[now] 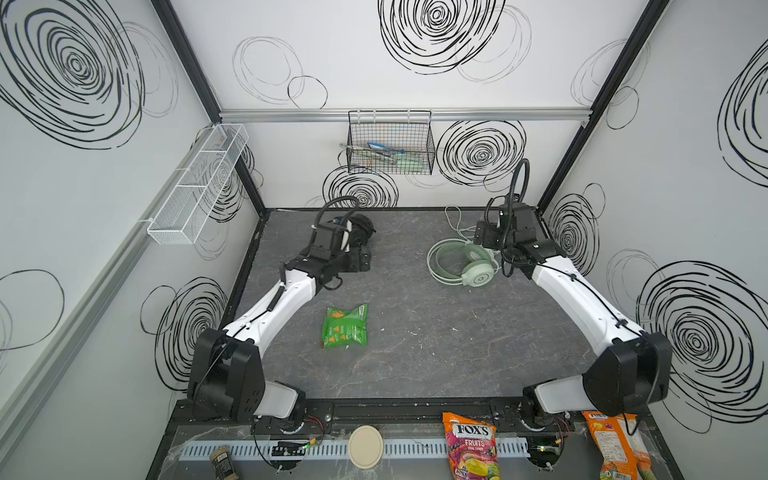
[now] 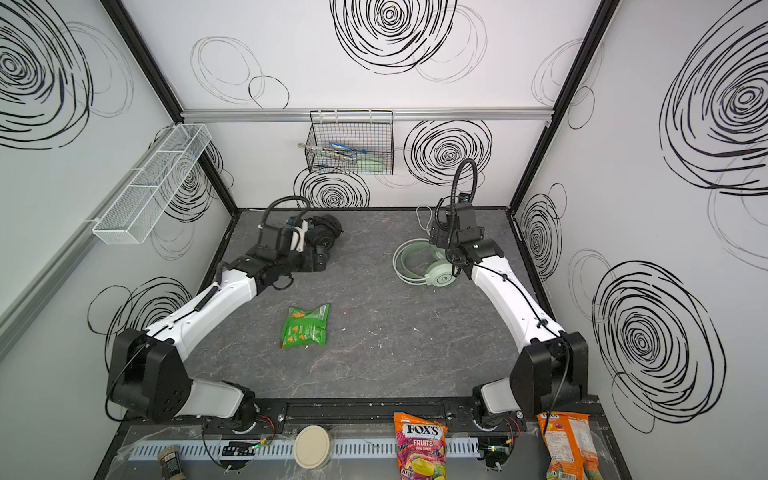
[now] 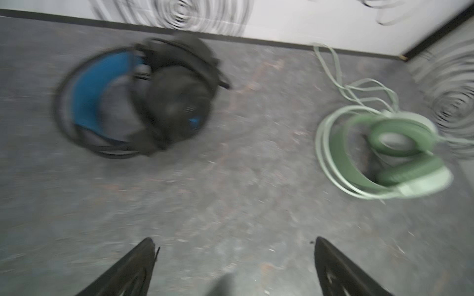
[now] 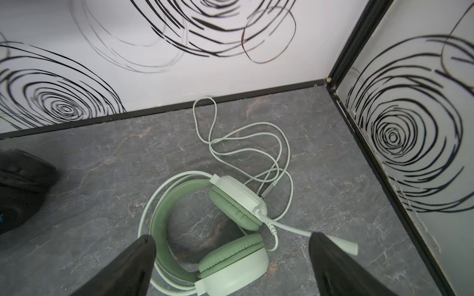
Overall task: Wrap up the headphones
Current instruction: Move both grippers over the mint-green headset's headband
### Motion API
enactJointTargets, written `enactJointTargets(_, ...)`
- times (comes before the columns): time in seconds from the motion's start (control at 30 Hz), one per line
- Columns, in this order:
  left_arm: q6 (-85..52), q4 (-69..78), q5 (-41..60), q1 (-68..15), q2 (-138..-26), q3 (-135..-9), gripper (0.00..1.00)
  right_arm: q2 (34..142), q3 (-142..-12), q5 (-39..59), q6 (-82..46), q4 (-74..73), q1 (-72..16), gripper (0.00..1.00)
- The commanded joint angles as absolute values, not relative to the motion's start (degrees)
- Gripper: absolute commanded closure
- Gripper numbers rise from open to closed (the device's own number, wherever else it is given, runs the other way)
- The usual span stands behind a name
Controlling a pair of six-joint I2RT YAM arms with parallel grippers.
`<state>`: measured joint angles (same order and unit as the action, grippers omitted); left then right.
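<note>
I am keeping both pincers spread wide, with nothing between the fingers. The left pincer [image 3: 233,241] is hovering just short of the black headset [image 3: 166,102], which is lying by the surface's far edge, left of its middle. The right pincer [image 4: 230,235] is hanging over the mint headset [image 4: 236,194] near the far right corner. I am judging both headsets light, with springy headbands and soft pads, so the headband arc looks the safest hold. The pale cable [image 4: 246,138] is lying in limp, loose loops toward the far edge; it is thin and likely slippery. On the back wall a black wire basket [image 1: 390,114] is holding what look like tongs and something pale green. I am seeing nothing in the white mesh tray [image 1: 195,183].
</note>
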<state>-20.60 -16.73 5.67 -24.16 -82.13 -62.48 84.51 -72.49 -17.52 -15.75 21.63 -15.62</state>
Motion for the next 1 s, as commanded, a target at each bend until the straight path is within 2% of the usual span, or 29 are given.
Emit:
enactJointTargets(0.0, -28.41, -11.01, 9.44, -33.23, -83.99, -63.77, 0.01, 89.07, -74.34, -15.03, -19.50, 20.07, -12.05, 0.03)
enactJointTargets(0.23, -34.18, -5.17, 13.77, -41.18, -91.50, -67.54, 0.02, 100.90, -78.62, -10.63, -17.07, 20.25, -6.68, 0.03)
enactJointTargets(0.43, -34.02, -8.80, 10.71, -37.57, -95.26, -70.61, 0.02, 110.98, -86.61, -6.03, -14.10, 27.91, -7.64, 0.03)
enactJointTargets(0.5, -32.62, -11.95, 8.35, -36.54, -97.82, -73.64, 0.01, 111.27, -85.43, -5.44, -13.72, 26.52, -8.79, 0.03)
enactJointTargets(0.53, -31.79, -13.00, 7.13, -36.16, -99.28, -75.35, 0.03, 111.34, -85.02, -4.82, -13.93, 26.13, -9.53, 0.02)
enactJointTargets(0.83, -26.97, -24.64, 4.66, -34.16, -119.73, -97.51, 0.04, 108.06, -79.10, -4.86, -15.07, 24.78, -16.48, 0.01)
enactJointTargets(0.97, -26.53, -27.95, 4.59, -32.85, -124.76, -103.00, 0.04, 105.69, -75.06, -4.26, -15.85, 23.63, -18.36, 0.02)
